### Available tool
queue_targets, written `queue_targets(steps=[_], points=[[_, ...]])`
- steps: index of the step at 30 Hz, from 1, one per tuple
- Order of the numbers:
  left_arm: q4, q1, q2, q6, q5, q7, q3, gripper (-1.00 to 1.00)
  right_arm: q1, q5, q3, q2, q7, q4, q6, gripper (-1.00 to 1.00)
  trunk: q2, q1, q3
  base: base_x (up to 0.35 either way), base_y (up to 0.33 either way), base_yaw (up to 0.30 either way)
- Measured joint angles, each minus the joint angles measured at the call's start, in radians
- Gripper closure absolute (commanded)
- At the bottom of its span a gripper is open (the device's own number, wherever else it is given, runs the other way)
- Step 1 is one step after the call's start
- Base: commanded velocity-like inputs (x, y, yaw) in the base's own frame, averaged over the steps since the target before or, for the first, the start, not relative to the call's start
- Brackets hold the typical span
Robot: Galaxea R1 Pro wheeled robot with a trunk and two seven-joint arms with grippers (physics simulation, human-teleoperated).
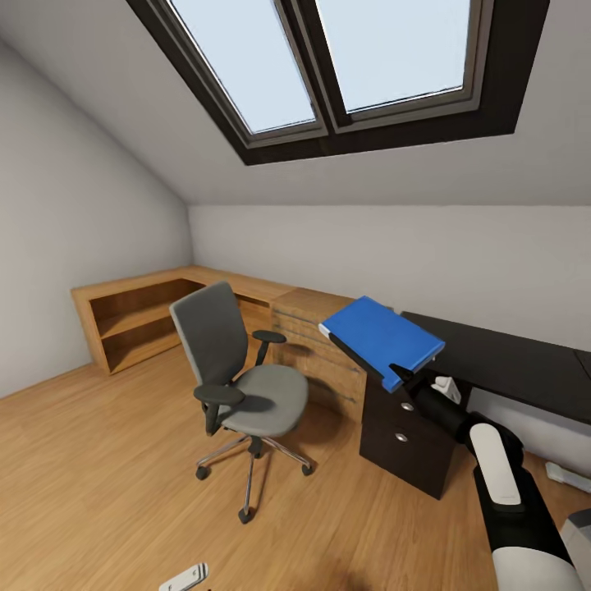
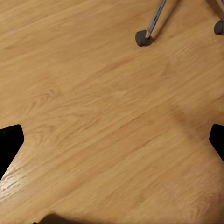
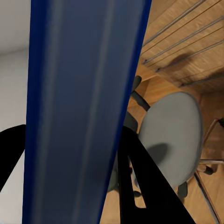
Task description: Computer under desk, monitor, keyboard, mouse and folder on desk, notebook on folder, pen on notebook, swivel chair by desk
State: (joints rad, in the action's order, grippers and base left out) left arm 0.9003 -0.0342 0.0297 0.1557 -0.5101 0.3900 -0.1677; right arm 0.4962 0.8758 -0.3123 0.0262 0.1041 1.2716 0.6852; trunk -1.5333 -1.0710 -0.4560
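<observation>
Head view gives us the right pincer (image 1: 400, 375) clamped on the blue folder (image 1: 382, 339), held tilted in the air over the bench's (image 1: 509, 359) left end — chair (image 1: 238, 377) to its left. Our left pincer (image 2: 112, 140) hangs open over bare floor (image 2: 93, 107).

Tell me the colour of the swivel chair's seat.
Grey, on the swivel chair; clearest in the head view.

The head view looks forward and down across the room at the swivel chair (image 1: 246, 386). The right wrist view looks along the folder (image 3: 84, 107) onto that chair (close up), while the left wrist view faces the floor (image 2: 102, 121) nearby.
</observation>
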Motion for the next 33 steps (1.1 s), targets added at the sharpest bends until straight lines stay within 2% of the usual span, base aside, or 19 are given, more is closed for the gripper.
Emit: queue_targets(steps=[7, 11, 18, 33], points=[[0.0, 0.0, 0.0, -0.002, 0.001, -0.002, 0.0, -1.0, 0.0, -0.002, 0.0, -0.006, 0.002, -0.038, -0.005, 1.0, 0.0, 0.0, -0.003, 0.053, 0.007, 0.0], [0.0, 0.0, 0.001, -0.002, 0.005, -0.003, -0.001, -1.0, 0.0, 0.0, 0.0, -0.006, 0.002, -0.04, -0.006, 1.0, 0.0, 0.0, -0.009, 0.226, 0.042, 0.0], [-0.002, 0.0, 0.001, -0.001, 0.006, -0.003, -0.001, -1.0, 0.0, 0.001, 0.0, -0.004, 0.003, -0.04, -0.006, 1.0, 0.0, 0.0, -0.019, 0.035, 0.006, 0.0], [-0.002, 0.0, 0.002, -0.001, 0.006, -0.003, -0.002, -1.0, 0.0, 0.002, -0.002, 0.002, 0.035, -0.04, -0.005, 1.0, 0.105, 0.057, 0.016, 0.002, 0.0, -0.017]])
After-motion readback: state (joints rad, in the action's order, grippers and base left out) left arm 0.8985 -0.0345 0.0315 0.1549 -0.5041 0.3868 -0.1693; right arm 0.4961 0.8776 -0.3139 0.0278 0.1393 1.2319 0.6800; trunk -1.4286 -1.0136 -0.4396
